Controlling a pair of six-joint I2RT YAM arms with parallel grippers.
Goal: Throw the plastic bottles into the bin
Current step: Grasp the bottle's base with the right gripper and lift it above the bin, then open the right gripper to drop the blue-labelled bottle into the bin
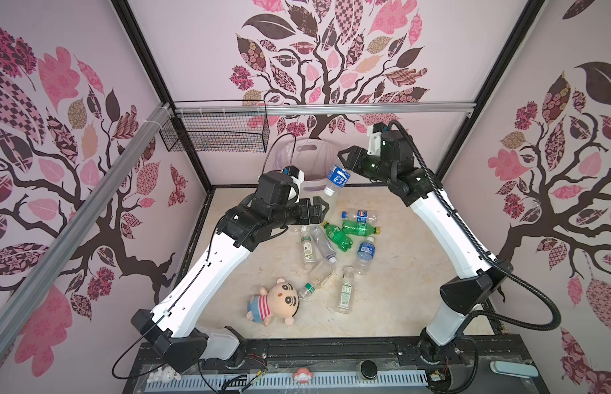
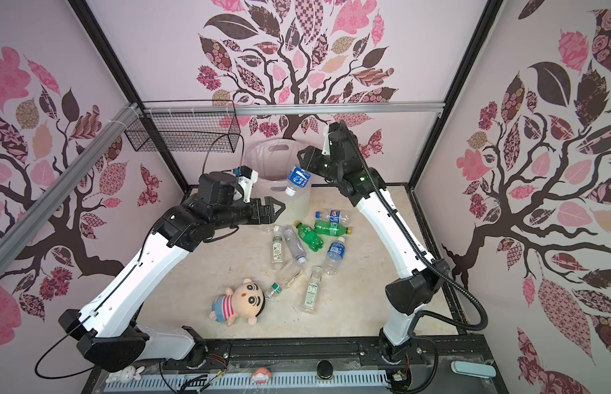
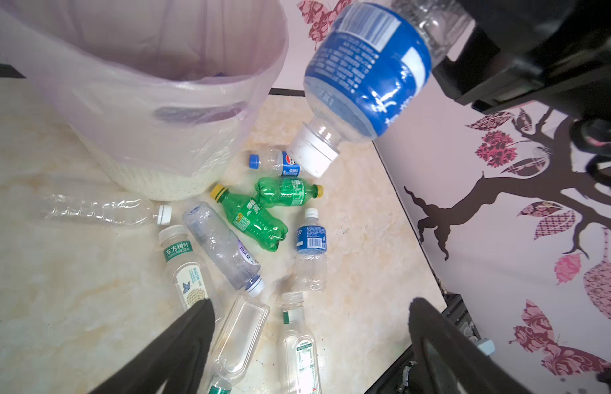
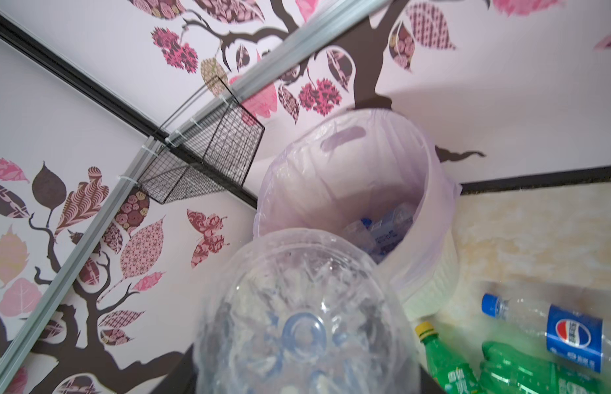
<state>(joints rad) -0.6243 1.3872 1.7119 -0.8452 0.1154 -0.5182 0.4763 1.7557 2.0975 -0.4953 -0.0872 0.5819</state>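
- The right claw (image 1: 342, 159) is clamped on the base of a blue-label bottle (image 1: 336, 177). The bottle hangs tilted, white cap down, clear of the table (image 1: 399, 290).
- In both top views the blue-label bottle (image 2: 297, 179) is at the right side of the bin (image 1: 307, 148), near its rim. The left wrist view shows it beside the bin (image 3: 154, 136), not inside.
- In the right wrist view the held bottle's clear bottom (image 4: 304, 327) fills the near part. The bin (image 4: 348, 163) is beyond it, lined with a pink bag, with a few binned bottles (image 4: 382, 228) in it.
- The left claw (image 1: 319, 210) is wide open and holds nothing. It hovers over the table just in front of the bin, pointing toward the right arm. Its fingers (image 3: 184, 344) stand well apart in the left wrist view.
- Loose bottles lie on the table between the arms:
  - two green bottles (image 1: 338, 237) with yellow caps, touching each other
  - a cola bottle (image 1: 360, 215) with a blue cap, just on their far side
  - a second blue bottle (image 1: 365, 254) nearer the front
  - clear green-label bottles (image 1: 307, 247) around them
- A clear bottle (image 3: 102, 209) lies just beside the foot of the bin.
- A plush doll (image 1: 277, 302) lies near the front edge, with a small bottle (image 1: 306, 290) by its head.
- A black wire basket (image 1: 215, 134) hangs on the back rail, left of the bin.
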